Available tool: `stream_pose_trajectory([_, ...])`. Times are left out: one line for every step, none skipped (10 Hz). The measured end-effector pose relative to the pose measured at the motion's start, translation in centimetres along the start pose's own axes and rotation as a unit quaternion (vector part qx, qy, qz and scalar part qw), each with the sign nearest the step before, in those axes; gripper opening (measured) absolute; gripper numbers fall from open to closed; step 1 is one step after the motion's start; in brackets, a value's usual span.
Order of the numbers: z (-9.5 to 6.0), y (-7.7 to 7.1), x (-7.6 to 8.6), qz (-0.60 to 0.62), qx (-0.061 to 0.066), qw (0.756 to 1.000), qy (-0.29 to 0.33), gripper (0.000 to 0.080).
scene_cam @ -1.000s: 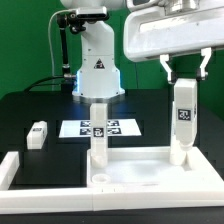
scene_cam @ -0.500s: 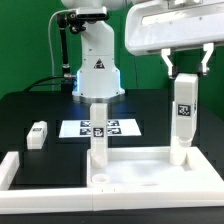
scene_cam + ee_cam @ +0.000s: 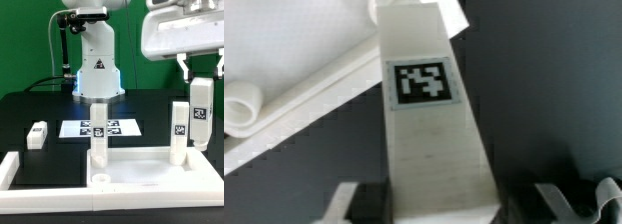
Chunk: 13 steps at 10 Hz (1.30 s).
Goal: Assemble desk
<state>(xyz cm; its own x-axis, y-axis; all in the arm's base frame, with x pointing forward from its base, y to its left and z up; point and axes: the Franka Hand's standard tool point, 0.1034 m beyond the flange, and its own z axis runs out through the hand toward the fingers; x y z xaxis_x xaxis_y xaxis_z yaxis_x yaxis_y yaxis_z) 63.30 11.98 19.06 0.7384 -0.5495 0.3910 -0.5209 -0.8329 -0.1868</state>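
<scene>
My gripper [image 3: 200, 74] is high at the exterior view's right, shut on the top of a white tagged leg post [image 3: 201, 112] that hangs upright just right of the desk panel [image 3: 140, 168]. A second leg [image 3: 179, 130] stands upright at the panel's right corner, close beside the held one. A third leg [image 3: 99, 135] stands at the panel's left corner. A fourth leg [image 3: 38, 135] lies on the table at the left. In the wrist view the held leg [image 3: 434, 130] runs out from between the gripper's [image 3: 470, 208] fingers, with the panel's rim [image 3: 322, 85] beside it.
The marker board [image 3: 100, 127] lies flat behind the panel, in front of the robot base [image 3: 96, 70]. A white L-shaped border bar [image 3: 10, 168] runs along the left and front of the panel.
My gripper has moved to the exterior view's right with the leg in it, uncovering the upright leg at the panel's right corner. The other parts have not moved.
</scene>
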Motion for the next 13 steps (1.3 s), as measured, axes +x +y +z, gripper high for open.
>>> stream_pose_trajectory([0.1, -0.5, -0.7, -0.005, -0.002, 1.0, 0.0, 0.0284])
stream_pose_trajectory([0.2, -0.7, -1.1, -0.005, -0.002, 1.0, -0.001, 0.0284])
stream_pose_trajectory([0.2, -0.7, -1.0, -0.012, -0.002, 1.0, -0.001, 0.0284])
stream_pose_trajectory([0.3, -0.4, -0.4, -0.017, -0.001, 1.0, -0.002, 0.0284])
stream_pose_trajectory([0.8, -0.2, 0.5, -0.022, -0.001, 1.0, 0.001, 0.0284])
stream_pose_trajectory([1.1, -0.2, 1.0, -0.025, -0.002, 1.0, 0.003, 0.0284])
stream_pose_trajectory([1.4, -0.1, 1.4, -0.029, -0.003, 1.0, 0.004, 0.0284])
stream_pose_trajectory([1.9, 0.1, 1.9, -0.033, -0.007, 0.999, 0.008, 0.0284])
stream_pose_trajectory([2.3, 0.3, 2.0, -0.035, -0.011, 0.999, 0.008, 0.0284])
stream_pose_trajectory([2.8, 0.5, 1.7, -0.037, -0.015, 0.999, 0.007, 0.0284])
stream_pose_trajectory([3.4, 0.6, 1.4, -0.04, -0.016, 0.999, 0.007, 0.0284])
stream_pose_trajectory([3.6, 0.6, 1.1, -0.042, -0.018, 0.999, 0.006, 0.0284])
stream_pose_trajectory([3.8, 0.7, 1.0, -0.043, -0.019, 0.999, 0.006, 0.0284])
